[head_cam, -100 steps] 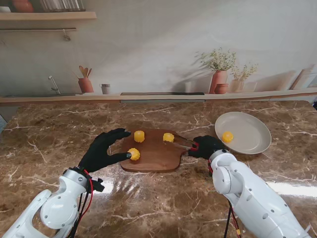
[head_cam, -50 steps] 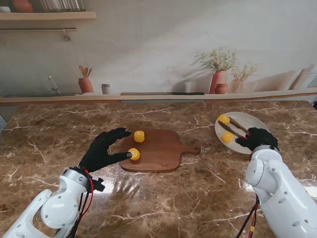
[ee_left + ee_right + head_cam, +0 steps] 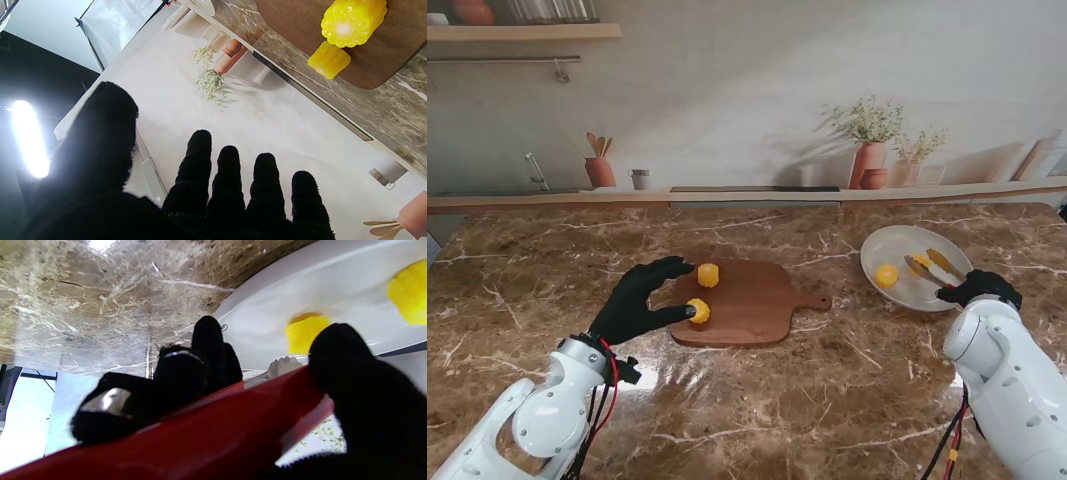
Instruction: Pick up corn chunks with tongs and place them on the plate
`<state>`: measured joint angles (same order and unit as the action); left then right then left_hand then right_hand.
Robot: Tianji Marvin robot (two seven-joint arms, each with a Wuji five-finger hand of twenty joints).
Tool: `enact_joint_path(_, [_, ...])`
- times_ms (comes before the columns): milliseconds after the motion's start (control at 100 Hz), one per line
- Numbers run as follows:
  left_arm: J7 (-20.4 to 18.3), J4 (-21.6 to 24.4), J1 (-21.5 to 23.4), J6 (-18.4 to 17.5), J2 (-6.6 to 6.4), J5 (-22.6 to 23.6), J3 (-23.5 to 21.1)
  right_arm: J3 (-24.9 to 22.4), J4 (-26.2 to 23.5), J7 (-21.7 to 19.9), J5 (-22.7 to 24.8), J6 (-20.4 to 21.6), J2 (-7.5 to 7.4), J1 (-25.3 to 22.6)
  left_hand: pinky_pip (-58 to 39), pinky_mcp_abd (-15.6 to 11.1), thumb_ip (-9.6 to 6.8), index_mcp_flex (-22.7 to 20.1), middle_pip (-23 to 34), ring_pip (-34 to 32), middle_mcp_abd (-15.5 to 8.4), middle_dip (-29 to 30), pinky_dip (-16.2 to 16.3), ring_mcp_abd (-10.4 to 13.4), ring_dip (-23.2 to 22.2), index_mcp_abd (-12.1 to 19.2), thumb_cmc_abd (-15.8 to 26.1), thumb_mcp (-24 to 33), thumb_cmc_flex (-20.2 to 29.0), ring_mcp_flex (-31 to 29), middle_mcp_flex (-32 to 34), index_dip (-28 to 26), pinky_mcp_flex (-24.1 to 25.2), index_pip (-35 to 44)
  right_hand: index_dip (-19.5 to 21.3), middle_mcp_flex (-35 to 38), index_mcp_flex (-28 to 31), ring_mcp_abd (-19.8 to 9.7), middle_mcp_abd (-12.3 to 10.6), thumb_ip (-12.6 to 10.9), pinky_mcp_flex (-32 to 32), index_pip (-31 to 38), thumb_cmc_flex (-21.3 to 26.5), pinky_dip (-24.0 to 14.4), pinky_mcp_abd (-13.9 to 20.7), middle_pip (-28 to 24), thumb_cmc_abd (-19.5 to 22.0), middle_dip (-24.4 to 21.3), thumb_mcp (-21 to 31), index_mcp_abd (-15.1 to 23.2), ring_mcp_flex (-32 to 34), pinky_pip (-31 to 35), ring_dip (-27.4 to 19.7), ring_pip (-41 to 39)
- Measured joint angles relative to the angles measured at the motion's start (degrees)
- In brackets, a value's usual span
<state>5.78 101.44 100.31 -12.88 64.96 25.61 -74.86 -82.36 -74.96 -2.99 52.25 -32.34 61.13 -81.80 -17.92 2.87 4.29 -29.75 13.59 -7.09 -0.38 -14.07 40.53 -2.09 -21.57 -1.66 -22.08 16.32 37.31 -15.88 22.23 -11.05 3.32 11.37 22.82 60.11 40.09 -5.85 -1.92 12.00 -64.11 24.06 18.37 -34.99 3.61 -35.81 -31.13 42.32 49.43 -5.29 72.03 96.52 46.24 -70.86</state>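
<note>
gripping red tongs (image 3: 932, 268), right hand (image 3: 980, 289) over round plate (image 3: 879, 250).

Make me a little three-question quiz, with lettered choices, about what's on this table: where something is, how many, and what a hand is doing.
1. Where are the tips of the tongs?
A. Over the plate
B. Over the cutting board
C. Off the table

2. How many corn chunks lie on the cutting board?
A. One
B. Two
C. Four

3. What is the left hand doing?
A. Holding the tongs
B. Gripping a plate
C. Holding nothing, fingers spread

Answers:
1. A, the right hand holds the tongs with their tips over the plate, by two corn chunks.
2. B, one chunk sits farther from me and another nearer, at the left fingertips.
3. C, the left wrist view shows its fingers apart and gripping nothing.
</note>
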Motion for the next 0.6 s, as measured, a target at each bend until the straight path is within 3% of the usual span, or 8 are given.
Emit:
enact_joint_path(230, [-0.12, 0.12, 0.04, 0.2, -0.02, 0.18, -0.09, -1.22, -3.6, 2.4, 0.49, 2.43, 0.27, -2.4, 0.05, -0.01, 0.0, 0.0, 0.0, 0.0, 0.0, 0.0, 0.01, 0.0, 0.0, 0.0, 0.0, 0.0, 0.0, 0.0, 0.0, 0.0, 0.01, 0.0, 0.15, -1.01, -0.61, -0.09, 0.01, -0.59, -0.03, 0.04, -0.01, 0.0, 0.1, -1.19, -1.3, 0.0, -1.27, -0.61, 0.0, 0.0, 0.0, 0.02])
enact_joint_path(440, [-0.9, 0.16, -0.27, 0.2, -0.12, 0.16, -0.04, -2.1, -13.01, 3.81, 1.17, 11.9, 0.41, -8.48, 0.12, -0.02, 0.0, 0.0, 0.0, 0.0, 0.0, 0.0, 0.04, 0.0, 0.01, 0.0, 0.0, 0.0, 0.0, 0.0, 0.0, 0.0, 0.01, 0.0, 0.15, -1.02, -0.61, -0.1, 0.03, -1.24, -0.07, 0.05, -0.01, 0.0, 0.1, -1.21, -1.3, 0.0, -1.3, -0.65, 0.0, 0.0, 0.01, 0.02])
enact_joint_path(600, [-1.25, 0.16, -0.65, 0.37, -0.19, 0.09, 0.03, 1.89, -16.97, 2.9, -1.28, 16.7, -0.11, -10.27, 0.18, -0.02, 0.0, 0.0, 0.0, 0.0, 0.0, 0.0, 0.07, 0.0, 0.01, -0.01, 0.0, 0.0, 0.0, 0.0, 0.0, 0.0, 0.01, 0.0, 0.15, -1.02, -0.66, -0.1, 0.09, -1.24, -0.09, 0.05, -0.01, 0.0, 0.11, -1.21, -1.13, 0.0, -1.3, -0.86, 0.0, 0.0, 0.01, 0.02])
